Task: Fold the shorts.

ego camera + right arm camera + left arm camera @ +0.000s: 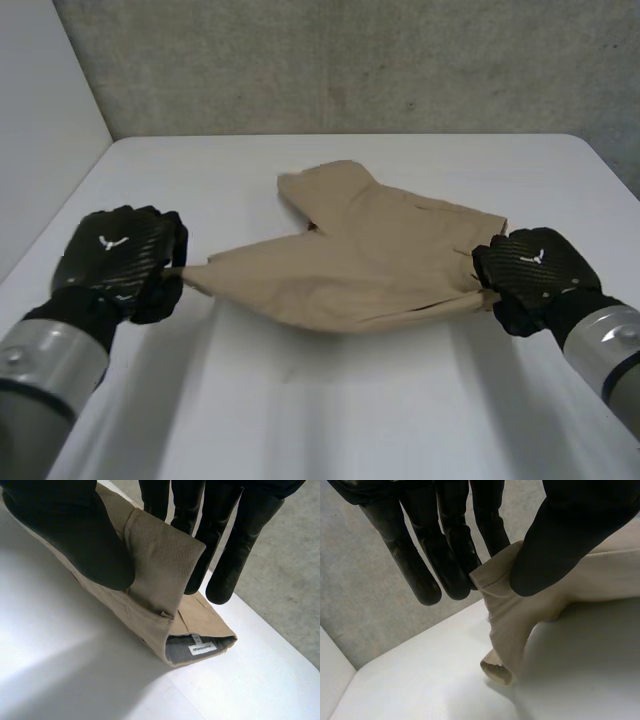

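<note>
Shorts (pixel 370 262) stretch between my left hand (pixel 118 262), pinching a leg hem (pixel 492 572), and my right hand (pixel 535 272), pinching the waistband (pixel 160 562); folding seems barely begun.

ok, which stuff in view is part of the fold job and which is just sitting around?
In the job: tan shorts; left hand, pinching one end of them; right hand, pinching the opposite end.
Just there: white table under it all; grey wall behind.
</note>
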Tool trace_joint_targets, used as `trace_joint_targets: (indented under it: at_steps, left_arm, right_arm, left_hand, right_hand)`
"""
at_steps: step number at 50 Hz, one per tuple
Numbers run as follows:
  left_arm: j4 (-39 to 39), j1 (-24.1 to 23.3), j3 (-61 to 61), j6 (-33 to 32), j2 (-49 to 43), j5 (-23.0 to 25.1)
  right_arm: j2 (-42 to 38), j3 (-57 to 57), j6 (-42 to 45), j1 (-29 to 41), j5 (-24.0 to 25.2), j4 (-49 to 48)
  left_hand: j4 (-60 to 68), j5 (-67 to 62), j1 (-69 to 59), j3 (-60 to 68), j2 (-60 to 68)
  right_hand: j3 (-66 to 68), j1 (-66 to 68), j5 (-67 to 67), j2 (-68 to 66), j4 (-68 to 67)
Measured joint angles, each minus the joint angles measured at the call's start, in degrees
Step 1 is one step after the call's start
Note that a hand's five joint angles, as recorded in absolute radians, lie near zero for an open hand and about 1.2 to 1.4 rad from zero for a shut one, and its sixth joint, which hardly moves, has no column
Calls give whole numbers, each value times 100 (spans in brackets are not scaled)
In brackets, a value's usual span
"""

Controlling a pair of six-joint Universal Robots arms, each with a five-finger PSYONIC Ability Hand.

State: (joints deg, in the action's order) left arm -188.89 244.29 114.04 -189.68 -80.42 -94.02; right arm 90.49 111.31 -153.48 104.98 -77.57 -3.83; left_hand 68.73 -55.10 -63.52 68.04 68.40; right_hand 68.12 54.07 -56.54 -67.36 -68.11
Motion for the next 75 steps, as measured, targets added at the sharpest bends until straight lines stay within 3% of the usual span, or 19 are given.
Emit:
trace_joint_targets:
  at_steps: [11, 18, 25, 33, 36, 39, 41, 47, 53, 56, 60, 66, 75]
  left_arm:
    - [2337, -203, -111, -831, 839, 52]
    - [2734, -503, -76, -897, 971, 60]
    - [2140, -719, -32, -885, 498, 53]
    - [904, -652, -419, -965, -948, 44]
    - [555, -619, -1158, -1244, -1870, 27]
    - [451, -610, -1608, -1440, -2190, 20]
    - [241, -597, -2587, -1846, -2595, 7]
    - [-369, -568, -3941, -2255, -2712, -11]
    - [-1904, -505, -4806, -2382, -2301, -28]
    - [-2588, -486, -4752, -2367, -1944, -46]
    - [-2879, -474, -4470, -2339, -1696, -52]
    - [-2622, -427, -3774, -2229, -1594, -54]
    - [-2148, -366, -1704, -1701, -1758, -3]
  right_arm:
    - [897, -503, 1466, -29, 519, 2775]
    - [995, -449, 1939, -74, 696, 3338]
    - [730, -348, 2038, -179, 728, 2944]
    - [-281, -587, 1957, -168, 657, 2185]
    - [-884, -1185, 1812, -147, 569, 1945]
    - [-1084, -1587, 1668, -140, 496, 1824]
    - [-1281, -2367, 1325, -130, 326, 1566]
    - [-1257, -3691, 594, -117, 9, 772]
    - [-743, -4507, -109, -123, -207, -581]
    - [-473, -4461, -242, -144, -227, -998]
    - [-292, -4217, -288, -159, -199, -1048]
    - [-254, -3688, -242, -145, -136, -658]
    - [-661, -2181, -28, -100, -98, -118]
  left_hand:
    - [1, 0, 0, 0, 0]
    - [1, 0, 0, 0, 0]
    - [1, 0, 0, 0, 0]
    - [2, 0, 0, 0, 0]
    - [2, 0, 0, 0, 0]
    - [2, 0, 0, 0, 0]
    - [3, 0, 0, 0, 0]
    - [2, 0, 0, 1, 0]
    - [3, 0, 4, 24, 10]
    - [4, 0, 4, 25, 12]
    - [4, 0, 4, 25, 13]
    - [4, 0, 4, 25, 15]
    - [4, 0, 4, 26, 16]
  right_hand:
    - [0, -3, 0, 0, -7]
    - [0, -3, 0, 0, -22]
    - [0, -3, 0, 0, -22]
    - [0, -3, 0, 0, -22]
    - [0, -3, 0, 0, -22]
    - [0, -3, 0, 0, -22]
    - [0, -3, 0, 0, -22]
    - [0, -3, 0, 0, -22]
    - [0, -3, -1, 0, -22]
    - [0, -3, -10, 0, -22]
    - [-60, 31, -61, -11, 3]
    - [-59, 31, -61, -27, -32]
    - [-12, 31, -61, -27, -32]
